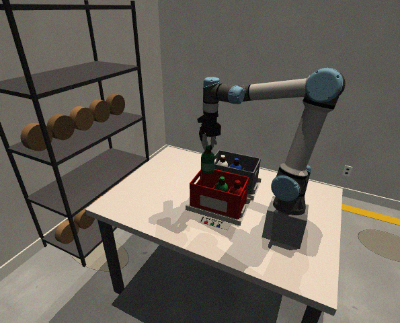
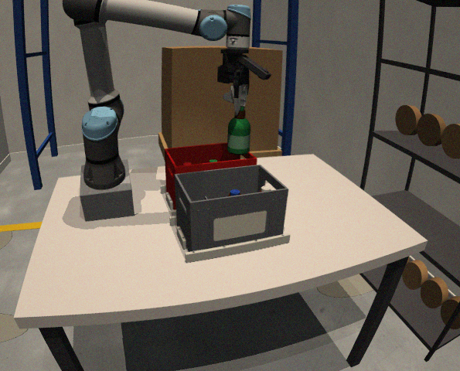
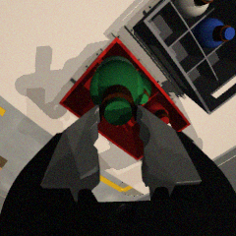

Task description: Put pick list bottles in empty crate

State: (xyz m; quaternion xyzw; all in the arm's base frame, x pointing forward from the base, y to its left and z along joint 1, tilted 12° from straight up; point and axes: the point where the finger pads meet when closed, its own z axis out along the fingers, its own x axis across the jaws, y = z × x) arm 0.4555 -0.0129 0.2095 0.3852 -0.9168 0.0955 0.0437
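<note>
My gripper is shut on the neck of a green bottle and holds it upright, its base just above the far left cell of the red crate. In the wrist view the fingers clamp the green cap, with the bottle over the red crate. The red crate also holds a green-capped bottle and a red-capped bottle. The grey crate behind it holds a white bottle and a blue bottle. The pick list lies in front of the red crate.
The robot base stands on a block right of the crates. A black shelf rack with round discs stands left of the table. A large cardboard box stands behind the table in the exterior view.
</note>
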